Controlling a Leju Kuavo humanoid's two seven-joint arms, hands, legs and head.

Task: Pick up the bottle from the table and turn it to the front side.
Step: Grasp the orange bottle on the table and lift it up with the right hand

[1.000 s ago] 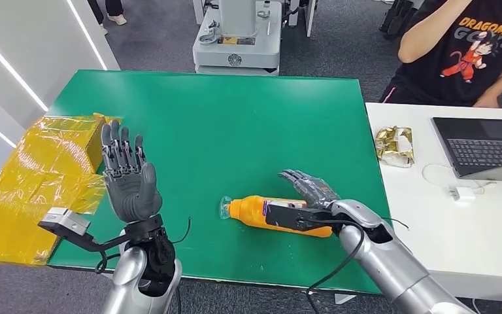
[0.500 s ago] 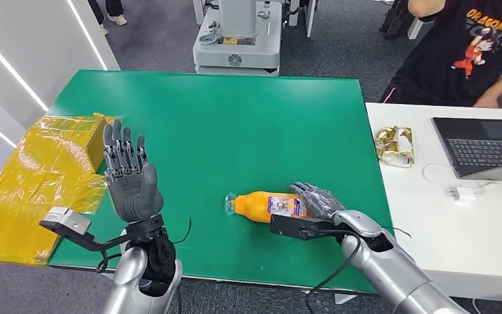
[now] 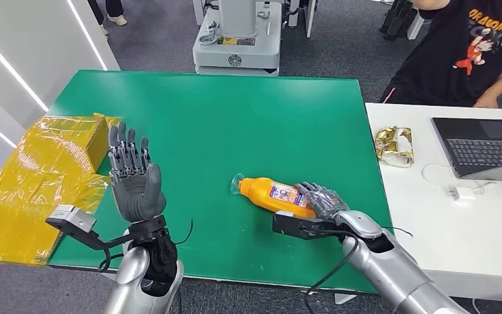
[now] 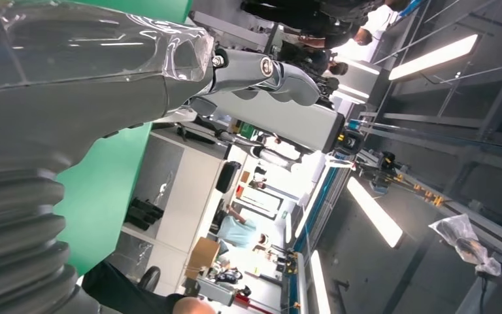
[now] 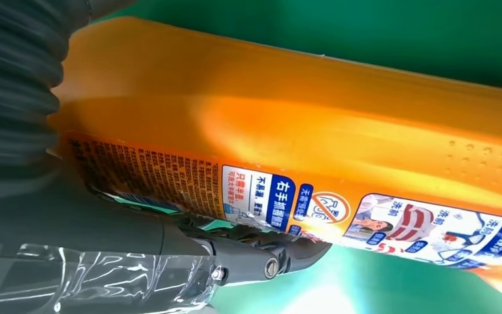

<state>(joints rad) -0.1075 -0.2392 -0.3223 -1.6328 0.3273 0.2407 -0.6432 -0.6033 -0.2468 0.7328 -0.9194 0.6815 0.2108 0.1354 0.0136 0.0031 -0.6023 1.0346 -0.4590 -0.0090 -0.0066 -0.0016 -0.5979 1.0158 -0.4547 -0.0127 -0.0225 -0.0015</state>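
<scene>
From the head camera I am seeing the orange plastic bottle with a printed label (image 3: 276,195) on its side over the green table mat (image 3: 235,124), near the mat's front right part, its clear cap end pointing toward the left and slightly away from the robot. The right hand (image 3: 319,201) is wrapping around the bottle's base end, dark fingers (image 3: 314,193) nearly straight along its far side, so it is closing on the bottle. The right wrist camera is giving me what the head view cannot: the label's small blue, white and red panels with print (image 5: 392,222), and a grey finger lying along the bottle's far side with green mat beyond it. Whether the bottle is lifting clear of the mat I cannot tell. Its base is hiding behind the hand.

The left hand (image 3: 133,180) is standing raised above the mat's front left corner, palm forward, fingers spread and holding nothing. The left wrist view is showing its fingers (image 4: 261,69) against a tilted room. A yellow plastic-wrapped box (image 3: 46,176) is sitting just beside that hand, cut off at the edge. A person in a black printed shirt (image 3: 470,52) is sitting by the white desk (image 3: 425,216), cropped at the top.
</scene>
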